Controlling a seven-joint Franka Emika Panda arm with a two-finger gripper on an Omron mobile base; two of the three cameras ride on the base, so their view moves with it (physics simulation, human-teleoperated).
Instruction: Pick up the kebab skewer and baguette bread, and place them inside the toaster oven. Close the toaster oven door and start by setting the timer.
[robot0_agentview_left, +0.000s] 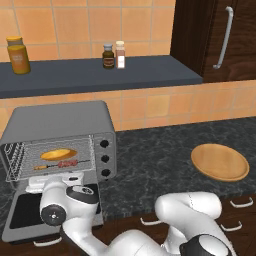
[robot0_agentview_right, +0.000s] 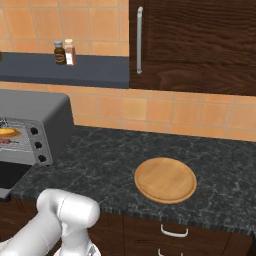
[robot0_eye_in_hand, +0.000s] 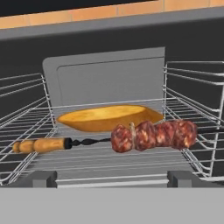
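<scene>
Both foods are on the wire rack (robot0_eye_in_hand: 109, 159) inside the toaster oven (robot0_agentview_left: 60, 125) now: the baguette (robot0_eye_in_hand: 107, 117) lies toward the back of the rack, and the skewer (robot0_eye_in_hand: 131, 136) lies just in front of it, meat toward the rack's right side and wooden handle toward its left. They sit lengthwise across the rack so nothing pokes out past the front edge, which I judge leaves the door free to swing shut. My gripper (robot0_eye_in_hand: 112, 179) hangs right at the oven mouth, jaws spread wide and holding nothing. The door (robot0_agentview_left: 30, 212) is dropped flat in front of the oven at the counter's front edge, with my arm above it. The round wooden plate (robot0_agentview_left: 220, 161) sits bare, well off toward the counter's right. What's left, as I read it: back out, lift that door, then turn the timer knob (robot0_agentview_left: 104, 143) on the right panel
</scene>
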